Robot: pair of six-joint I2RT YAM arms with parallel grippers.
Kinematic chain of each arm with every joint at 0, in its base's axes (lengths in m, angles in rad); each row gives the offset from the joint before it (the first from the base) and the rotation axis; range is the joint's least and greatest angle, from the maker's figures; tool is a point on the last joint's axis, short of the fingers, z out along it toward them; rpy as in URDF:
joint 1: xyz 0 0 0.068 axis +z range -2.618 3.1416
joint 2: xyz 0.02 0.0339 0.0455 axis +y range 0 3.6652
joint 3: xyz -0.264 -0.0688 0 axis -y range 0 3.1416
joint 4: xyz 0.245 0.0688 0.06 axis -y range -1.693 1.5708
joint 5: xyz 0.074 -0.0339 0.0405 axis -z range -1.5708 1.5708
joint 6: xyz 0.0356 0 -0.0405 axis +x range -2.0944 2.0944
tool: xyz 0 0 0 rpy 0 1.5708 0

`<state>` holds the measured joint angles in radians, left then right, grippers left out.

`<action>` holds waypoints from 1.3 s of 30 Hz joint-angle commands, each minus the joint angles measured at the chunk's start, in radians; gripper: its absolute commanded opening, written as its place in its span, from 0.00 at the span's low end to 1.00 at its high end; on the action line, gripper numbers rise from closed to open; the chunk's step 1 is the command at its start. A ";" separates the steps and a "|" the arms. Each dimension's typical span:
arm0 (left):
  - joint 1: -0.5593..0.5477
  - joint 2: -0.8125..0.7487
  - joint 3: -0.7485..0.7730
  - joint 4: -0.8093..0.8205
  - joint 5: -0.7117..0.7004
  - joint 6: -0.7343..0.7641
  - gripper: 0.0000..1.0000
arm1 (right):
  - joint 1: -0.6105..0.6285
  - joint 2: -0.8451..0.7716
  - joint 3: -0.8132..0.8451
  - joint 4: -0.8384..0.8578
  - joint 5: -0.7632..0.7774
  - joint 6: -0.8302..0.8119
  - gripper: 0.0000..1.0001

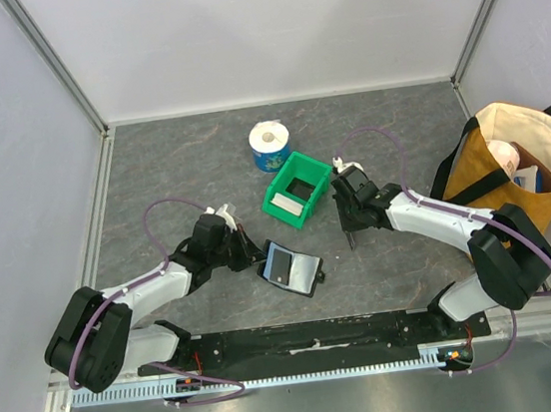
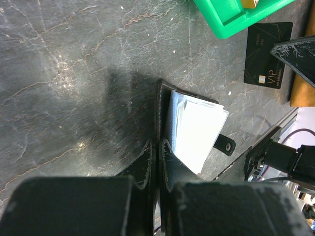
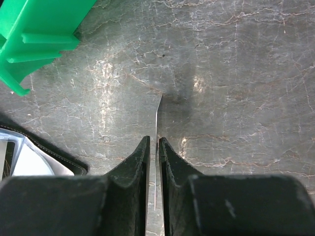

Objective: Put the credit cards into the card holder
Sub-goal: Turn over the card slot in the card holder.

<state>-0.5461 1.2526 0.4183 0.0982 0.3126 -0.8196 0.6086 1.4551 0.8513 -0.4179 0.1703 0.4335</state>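
Observation:
The card holder [image 1: 293, 267] lies open on the table, with a bluish-white inner pocket [image 2: 194, 132] and a snap tab [image 2: 225, 145]. My left gripper [image 1: 253, 259] is shut on its left flap; in the left wrist view the fingertips [image 2: 158, 147] pinch the black leather edge. My right gripper [image 1: 350, 229] is shut on the black credit card [image 2: 268, 54] and holds it on edge to the right of the holder. The right wrist view shows the card as a thin line [image 3: 158, 115] between the jaws [image 3: 157, 143]. A pale flat piece [image 1: 286, 203], perhaps the white card, lies in the green bin.
A green plastic bin [image 1: 317, 174] stands just behind the holder, between the two grippers. A blue and white paper roll [image 1: 270, 146] stands behind the bin. A tan and white tote bag [image 1: 512, 165] sits at the right edge.

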 commanded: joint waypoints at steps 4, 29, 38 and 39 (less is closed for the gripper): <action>-0.009 -0.010 -0.010 0.009 0.002 -0.015 0.02 | 0.002 -0.002 0.000 0.008 -0.006 -0.018 0.18; -0.031 -0.065 -0.108 0.060 -0.042 -0.088 0.02 | 0.043 -0.212 -0.024 0.031 -0.096 0.059 0.00; -0.204 -0.324 -0.262 0.083 -0.248 -0.332 0.02 | 0.491 -0.254 -0.101 0.335 0.260 0.379 0.00; -0.224 -0.352 -0.268 0.077 -0.277 -0.357 0.02 | 0.541 -0.231 -0.087 0.353 0.309 0.393 0.00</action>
<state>-0.7078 1.0023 0.1741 0.1448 0.1696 -1.0233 0.9951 1.1473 0.7589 -0.2062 0.2321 0.6785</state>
